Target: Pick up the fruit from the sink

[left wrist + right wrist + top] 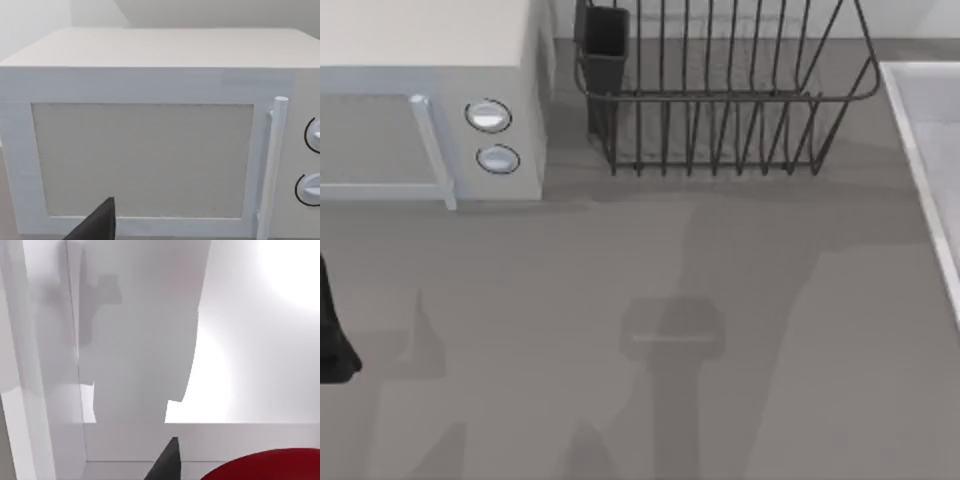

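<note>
The fruit (270, 466) is a glossy red round thing on the pale floor of the sink (240, 437) in the right wrist view, cut off by the picture's edge. A dark tip of my right gripper (167, 464) shows just beside it, close above the basin. In the top view the sink (912, 130) is a light basin with a raised rim at the table's right edge. My left arm (332, 335) rests at the table's far left. Its gripper (97, 226) faces the microwave door.
A white microwave (430, 110) with two round knobs stands at the back left. A dark wire dish rack (720, 90) with a black cup holder stands at the back middle. Arm shadows fall on the grey table (670, 330).
</note>
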You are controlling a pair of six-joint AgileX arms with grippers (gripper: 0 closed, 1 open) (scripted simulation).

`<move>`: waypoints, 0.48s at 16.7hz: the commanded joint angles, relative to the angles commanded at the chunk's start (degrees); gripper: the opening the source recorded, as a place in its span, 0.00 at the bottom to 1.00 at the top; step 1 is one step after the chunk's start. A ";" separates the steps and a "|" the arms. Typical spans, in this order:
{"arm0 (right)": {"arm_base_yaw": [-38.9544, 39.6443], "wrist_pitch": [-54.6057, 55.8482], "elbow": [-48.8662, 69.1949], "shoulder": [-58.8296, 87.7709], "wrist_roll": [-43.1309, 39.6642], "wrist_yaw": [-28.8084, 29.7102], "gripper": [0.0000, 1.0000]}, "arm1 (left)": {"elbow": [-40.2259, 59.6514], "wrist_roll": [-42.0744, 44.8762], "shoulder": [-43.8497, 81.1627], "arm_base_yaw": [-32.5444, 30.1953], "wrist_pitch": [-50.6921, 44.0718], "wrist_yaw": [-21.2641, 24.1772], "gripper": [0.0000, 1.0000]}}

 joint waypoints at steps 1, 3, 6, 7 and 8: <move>0.00 -3.48 2.83 -0.83 -0.01 -0.01 0.00 | 0.00 0.00 0.00 0.00 0.00 0.00 1.00; 0.00 -8.67 7.39 -2.33 -0.02 -0.02 0.00 | 0.00 0.00 0.00 0.00 0.00 0.00 1.00; 0.02 -11.90 10.50 -3.53 -0.02 -0.03 0.00 | 0.00 0.00 0.00 0.00 0.00 0.00 1.00; 0.02 -11.90 10.50 -3.53 -0.02 -0.03 0.00 | 0.00 0.00 0.00 0.00 0.00 0.00 1.00; 0.02 -11.90 10.50 -3.53 -0.02 -0.03 0.00 | 0.00 0.00 0.00 0.00 0.00 0.00 1.00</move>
